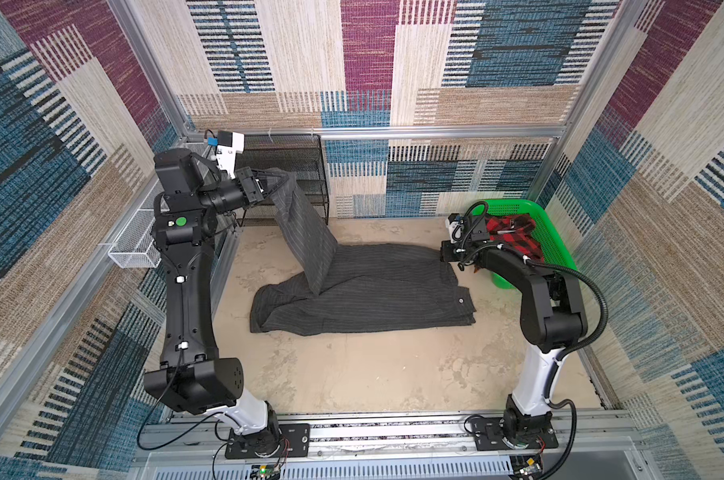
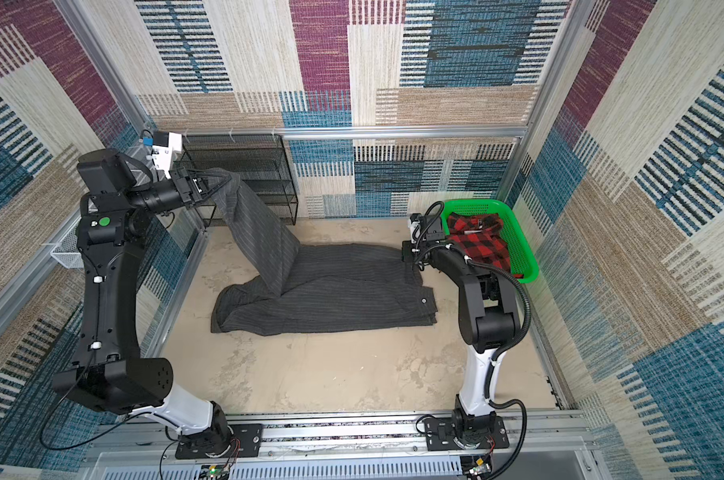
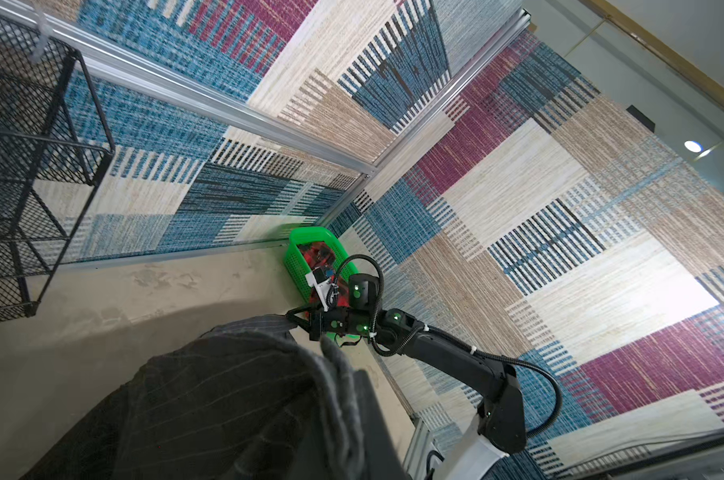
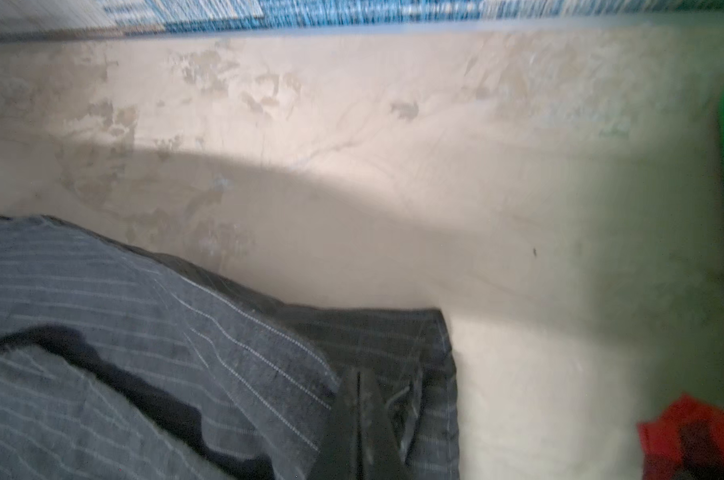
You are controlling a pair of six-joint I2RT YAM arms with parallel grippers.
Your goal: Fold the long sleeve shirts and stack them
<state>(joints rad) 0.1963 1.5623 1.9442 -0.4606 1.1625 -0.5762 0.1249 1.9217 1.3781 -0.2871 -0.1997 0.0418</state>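
On a mottled beige table [image 1: 352, 374] walled in patchwork carpet, we saw the pinstriped grey shirt [image 1: 376, 291] spread across the middle. The left fingers [image 1: 273, 172] were clamped on one end of it, raised beside a black mesh rack [image 1: 302, 158]. The right fingers [image 4: 354, 419] pinched its far corner, low by the green basket [image 1: 556, 236] that held the red-and-black check shirt [image 1: 514, 239].

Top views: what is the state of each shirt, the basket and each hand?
grey shirt: lying flat, one sleeve lifted
check shirt: crumpled in basket
basket: holding check shirt
left hand: raised, shut on grey shirt
right hand: low, shut on grey shirt
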